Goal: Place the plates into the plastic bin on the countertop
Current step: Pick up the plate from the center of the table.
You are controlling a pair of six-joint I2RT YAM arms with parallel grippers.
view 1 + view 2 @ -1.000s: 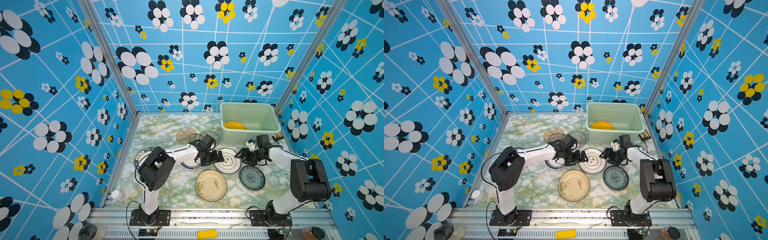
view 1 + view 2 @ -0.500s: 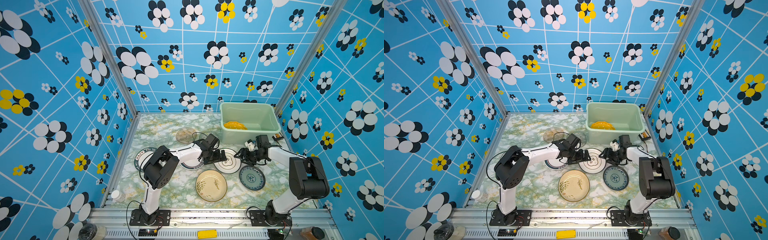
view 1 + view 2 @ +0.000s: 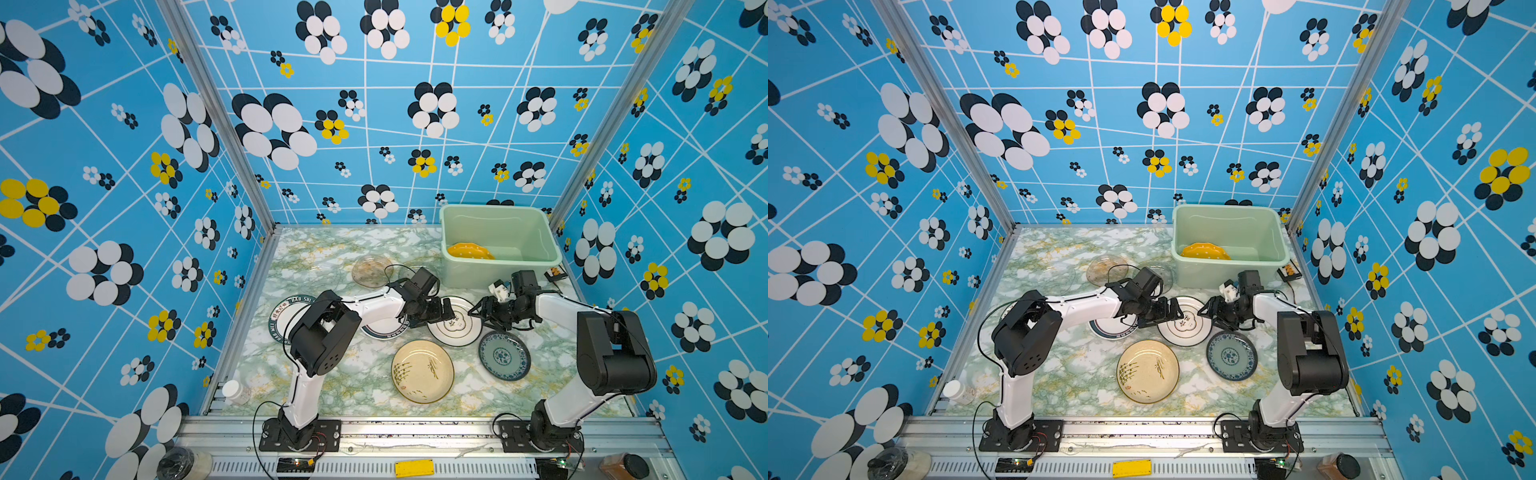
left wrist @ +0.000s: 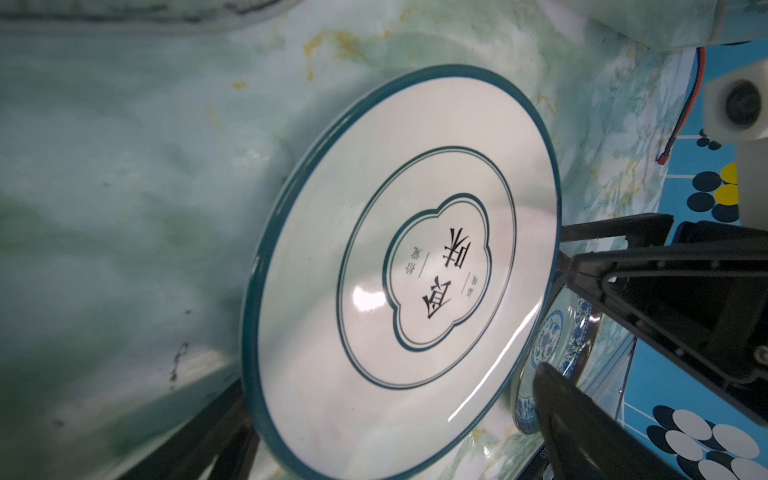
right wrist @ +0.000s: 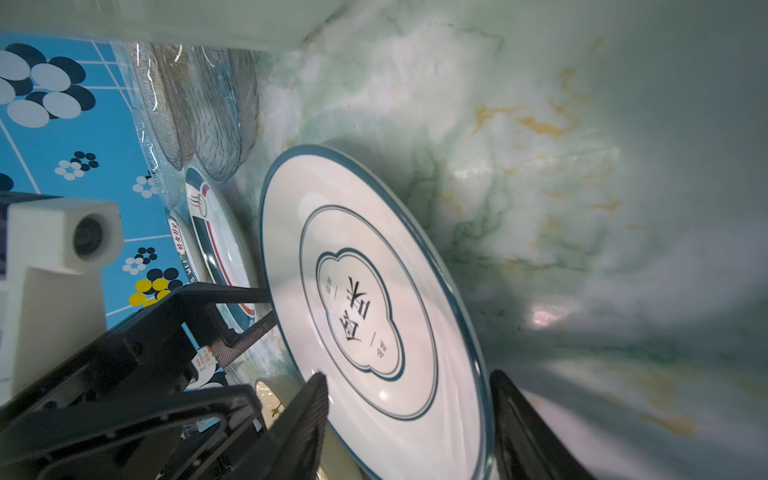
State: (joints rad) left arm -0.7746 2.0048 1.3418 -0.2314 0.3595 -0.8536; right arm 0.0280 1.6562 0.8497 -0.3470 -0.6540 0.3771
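A white dark-rimmed plate point(image 3: 455, 328) with a clover mark lies mid-countertop point(image 3: 332, 374). My left gripper point(image 3: 448, 314) stands wide open at its left rim, with fingers point(image 5: 239, 296) touching that edge. On the right rim sits my right gripper point(image 3: 478, 312), open, straddling the edge point(image 5: 409, 376): one finger point(image 5: 309, 411) over the plate, one outside. The mint plastic bin point(image 3: 494, 208) at the back right holds a yellow dotted plate point(image 3: 469, 251). Also on the counter are a cream plate point(image 3: 422, 371), a blue-white plate point(image 3: 503, 355) and an amber glass plate point(image 3: 372, 270).
A lettered white plate point(image 3: 284, 313) and a dark-rimmed plate point(image 3: 384, 331) lie partly under my left arm. Clear glass plates point(image 5: 208, 112) stand near the bin. A white bottle point(image 3: 235, 390) sits at the front left edge and a small black device point(image 3: 556, 273) beside the bin.
My left gripper has slid right up to the clover plate's left rim. The right gripper's jaws have narrowed around the plate's right rim.
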